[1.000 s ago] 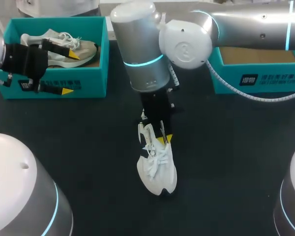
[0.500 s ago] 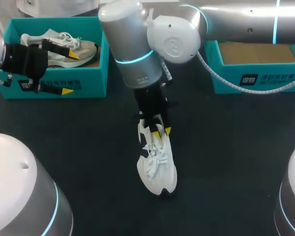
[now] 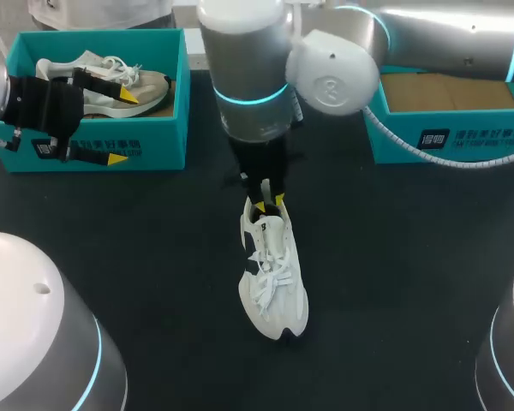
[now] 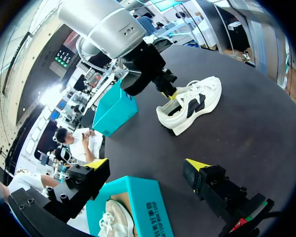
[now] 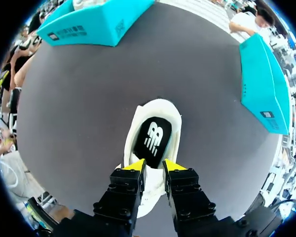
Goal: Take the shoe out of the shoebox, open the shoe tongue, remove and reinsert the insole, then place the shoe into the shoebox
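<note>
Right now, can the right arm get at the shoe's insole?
Probably yes: the right arm hangs right above the shoe's heel, the insole lies bare in the opening just ahead, and nothing stands between.

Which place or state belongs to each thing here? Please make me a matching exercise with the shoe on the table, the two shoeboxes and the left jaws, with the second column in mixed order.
Things:
1 white shoe
2 left shoebox
3 right shoebox
4 left jaws

Places or states:
A brown cardboard inside, no shoe seen
B wide open, astride a box wall
C on the dark table, between the boxes
D a pale shoe inside

Pairs: 1-C, 2-D, 3-A, 4-B
</note>
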